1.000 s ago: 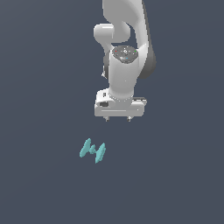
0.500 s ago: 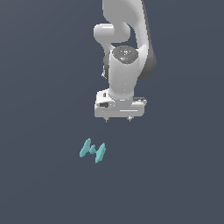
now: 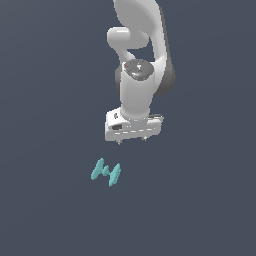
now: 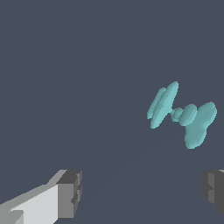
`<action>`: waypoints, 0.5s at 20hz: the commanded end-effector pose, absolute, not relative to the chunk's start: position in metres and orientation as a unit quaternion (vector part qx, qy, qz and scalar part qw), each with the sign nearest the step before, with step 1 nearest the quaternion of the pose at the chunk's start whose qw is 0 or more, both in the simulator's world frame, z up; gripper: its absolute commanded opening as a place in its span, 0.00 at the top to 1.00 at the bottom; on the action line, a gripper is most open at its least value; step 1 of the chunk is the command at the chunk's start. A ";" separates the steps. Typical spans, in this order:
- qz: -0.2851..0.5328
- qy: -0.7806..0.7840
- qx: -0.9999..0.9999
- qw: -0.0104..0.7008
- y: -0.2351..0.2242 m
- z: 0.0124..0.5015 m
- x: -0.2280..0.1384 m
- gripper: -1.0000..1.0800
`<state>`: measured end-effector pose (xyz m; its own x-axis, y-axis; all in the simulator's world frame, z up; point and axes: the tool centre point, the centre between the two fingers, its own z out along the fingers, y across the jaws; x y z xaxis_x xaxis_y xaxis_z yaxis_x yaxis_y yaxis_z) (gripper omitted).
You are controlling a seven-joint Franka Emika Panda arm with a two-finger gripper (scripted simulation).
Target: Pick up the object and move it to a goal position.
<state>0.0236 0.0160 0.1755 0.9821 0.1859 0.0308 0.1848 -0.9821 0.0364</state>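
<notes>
The object [image 3: 106, 173] is a small teal-cyan piece with two flat angular panels joined by a short bar. It lies on the dark grey floor, below my gripper and toward the exterior view's left. It also shows in the wrist view [image 4: 183, 114], ahead of the fingers and off to one side. My white gripper [image 3: 132, 141] points down, open and empty, apart from the object. Its two fingertips [image 4: 70, 192] stand wide apart.
The floor [image 3: 50, 100] is a plain dark grey surface on all sides. The white arm [image 3: 142, 60] rises above the gripper.
The gripper has shifted slightly; the wrist has turned a little. The object has not moved.
</notes>
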 end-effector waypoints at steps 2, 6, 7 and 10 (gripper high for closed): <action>0.015 0.130 0.991 0.018 0.009 0.170 0.030 0.04; 0.012 0.176 0.984 0.018 0.001 0.162 0.037 0.04; 0.011 0.188 0.982 0.018 -0.001 0.160 0.039 0.04; 0.009 0.222 0.975 0.018 -0.008 0.155 0.045 0.04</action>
